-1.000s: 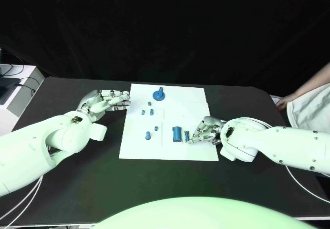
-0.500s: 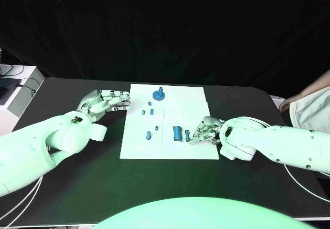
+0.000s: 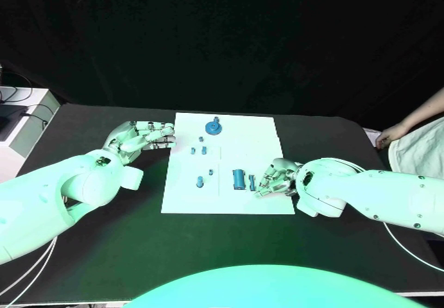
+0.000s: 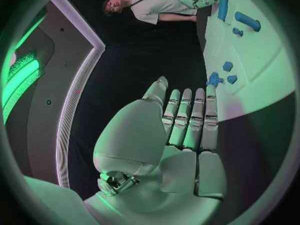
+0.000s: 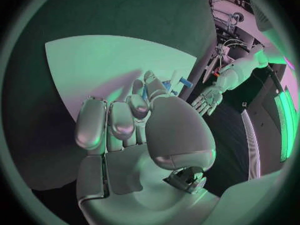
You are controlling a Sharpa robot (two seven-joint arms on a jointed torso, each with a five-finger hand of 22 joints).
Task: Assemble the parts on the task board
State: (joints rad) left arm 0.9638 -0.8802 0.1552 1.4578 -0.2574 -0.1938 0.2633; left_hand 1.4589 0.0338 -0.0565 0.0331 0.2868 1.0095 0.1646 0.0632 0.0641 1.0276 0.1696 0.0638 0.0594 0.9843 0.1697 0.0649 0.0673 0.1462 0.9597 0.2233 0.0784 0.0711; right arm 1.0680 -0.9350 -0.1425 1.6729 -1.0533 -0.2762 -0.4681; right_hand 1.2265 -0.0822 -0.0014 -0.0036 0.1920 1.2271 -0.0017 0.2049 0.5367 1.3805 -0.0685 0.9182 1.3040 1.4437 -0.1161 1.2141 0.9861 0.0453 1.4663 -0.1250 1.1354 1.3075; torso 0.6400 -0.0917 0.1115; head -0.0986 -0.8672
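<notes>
On the black table (image 3: 111, 256) your right hand (image 3: 276, 178) curls its fingers at a blue peg (image 3: 251, 183) on the white board (image 3: 245, 138), not holding it, left hand (image 3: 140, 136) part open, empty, beside it.

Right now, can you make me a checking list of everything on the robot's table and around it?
Surface: black table, bare around the task board.
Job's things: small blue parts on the board: a round one at the far edge, a little pair, two more, and a cylinder near the right hand.
Clutter: nothing seen.
Hands: left hand hovers beside the board's left edge, fingers part open, holding nothing. Right hand hovers over the board's right side, fingers curled beside a slim blue piece, not holding it.
Cables: white cables under the left arm.
Surroundings: dark backdrop; a person's arm at the right.
</notes>
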